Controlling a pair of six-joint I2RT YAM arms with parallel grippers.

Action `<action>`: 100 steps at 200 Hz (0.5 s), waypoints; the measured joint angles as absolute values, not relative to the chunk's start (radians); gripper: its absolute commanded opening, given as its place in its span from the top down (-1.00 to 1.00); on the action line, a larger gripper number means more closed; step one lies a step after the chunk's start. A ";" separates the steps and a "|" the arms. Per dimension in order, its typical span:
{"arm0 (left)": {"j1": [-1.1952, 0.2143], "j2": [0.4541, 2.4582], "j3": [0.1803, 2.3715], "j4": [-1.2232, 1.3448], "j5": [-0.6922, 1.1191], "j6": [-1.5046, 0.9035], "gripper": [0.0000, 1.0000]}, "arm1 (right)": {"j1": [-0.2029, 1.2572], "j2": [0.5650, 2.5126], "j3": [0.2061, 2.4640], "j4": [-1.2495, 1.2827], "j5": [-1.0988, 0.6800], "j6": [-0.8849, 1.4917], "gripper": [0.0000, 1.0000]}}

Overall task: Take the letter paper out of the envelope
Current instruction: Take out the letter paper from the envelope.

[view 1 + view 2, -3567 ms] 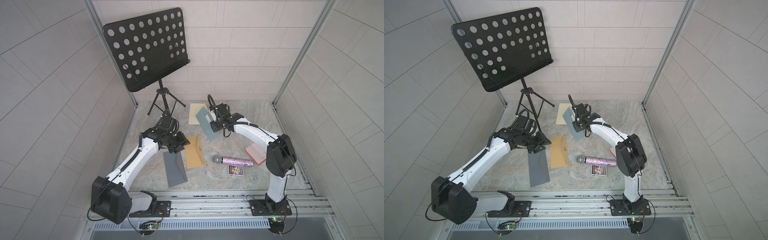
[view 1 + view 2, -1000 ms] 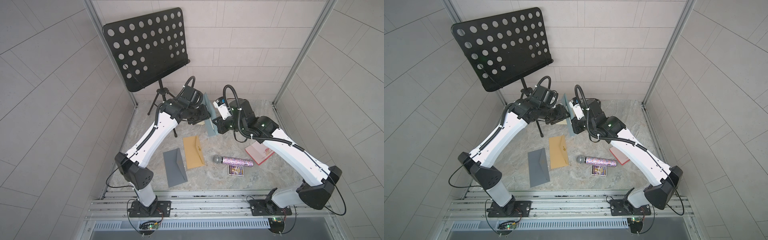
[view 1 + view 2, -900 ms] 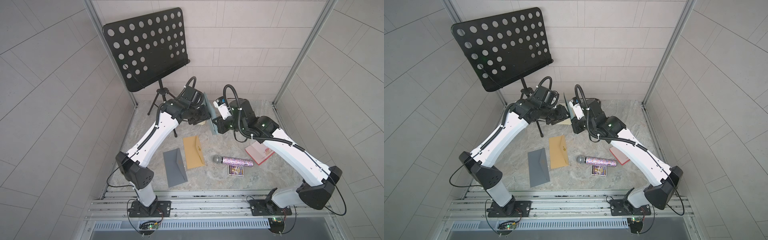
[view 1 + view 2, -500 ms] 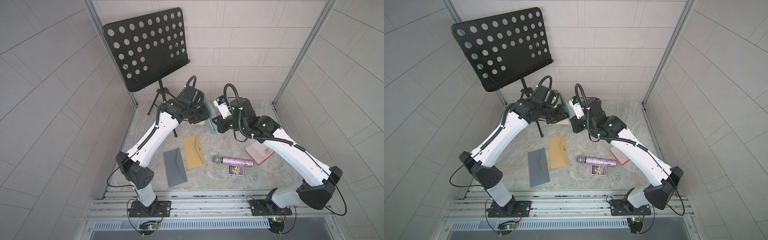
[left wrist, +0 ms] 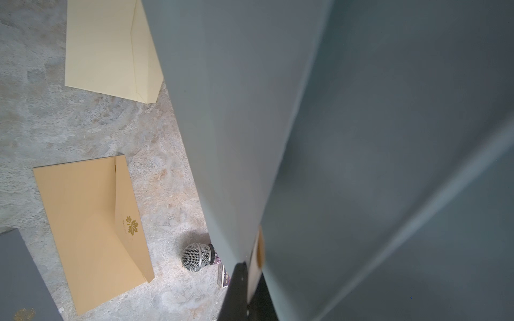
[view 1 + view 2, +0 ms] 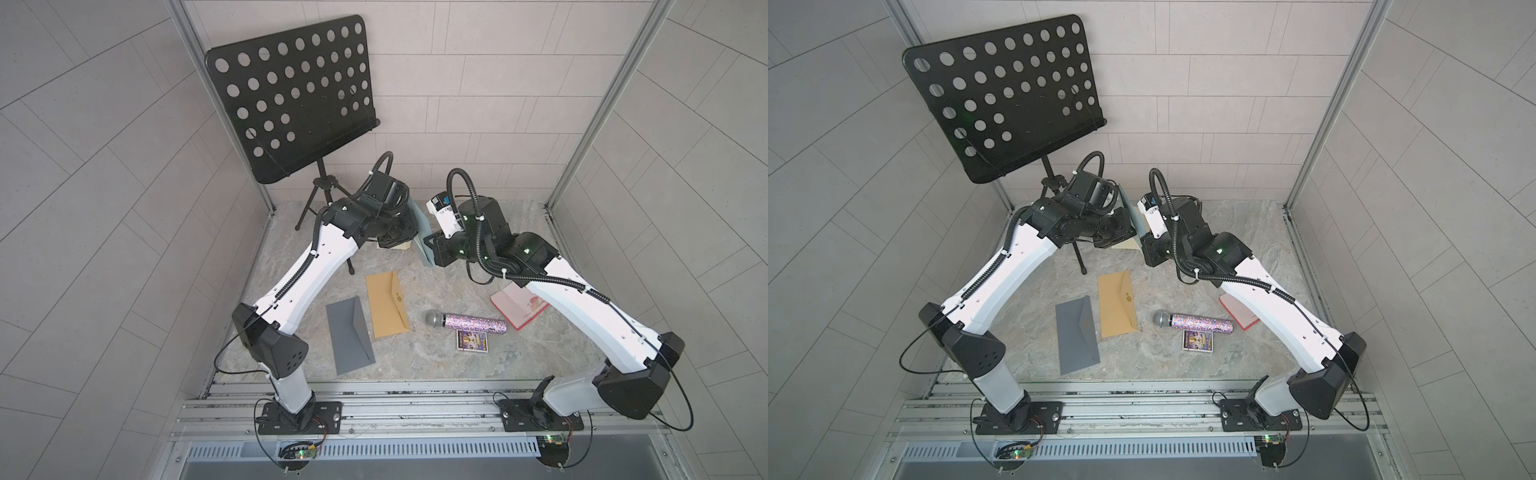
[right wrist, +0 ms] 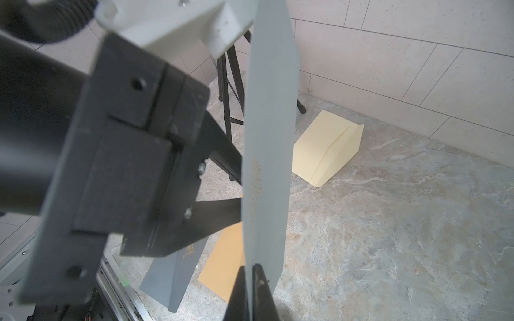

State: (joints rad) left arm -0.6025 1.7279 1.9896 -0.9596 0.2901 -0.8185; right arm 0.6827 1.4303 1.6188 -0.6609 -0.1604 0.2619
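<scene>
Top views both show a small booth with pale tiled walls (image 6: 519, 62) on three sides. The table (image 6: 415, 365) has a top like grey-beige marble. Metal rails (image 6: 415, 401) with the two arm bases run along its near edge.

At the far left a black music stand (image 6: 291, 95) with round holes stands in the back corner, its tripod on the table. To the right of it a dark grey envelope (image 6: 349, 336) lies flat, and a tan envelope (image 6: 386, 303) lies just beside it. A cream envelope (image 7: 325, 147) lies farther back.

In the middle, lifted above the table, the blue-grey envelope (image 6: 423, 230) stands nearly upright between the two arms. In the left wrist view the left gripper (image 5: 249, 273) has its fingers pressed together on a pale strip (image 5: 259, 244) with a gold spot, at the fold of this envelope. I cannot tell whether the strip is the letter paper or the flap. In the right wrist view the right gripper (image 7: 249, 268) pinches one end of the same envelope.

Further right a glitter microphone (image 6: 467, 323) lies flat, with a small picture card (image 6: 473, 341) just in front of it. A red booklet (image 6: 515, 309) lies partly under the right arm.
</scene>
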 measured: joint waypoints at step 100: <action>-0.596 1.728 1.983 -0.964 0.312 -0.927 1.00 | 0.687 1.430 1.598 -0.653 -0.117 0.267 1.00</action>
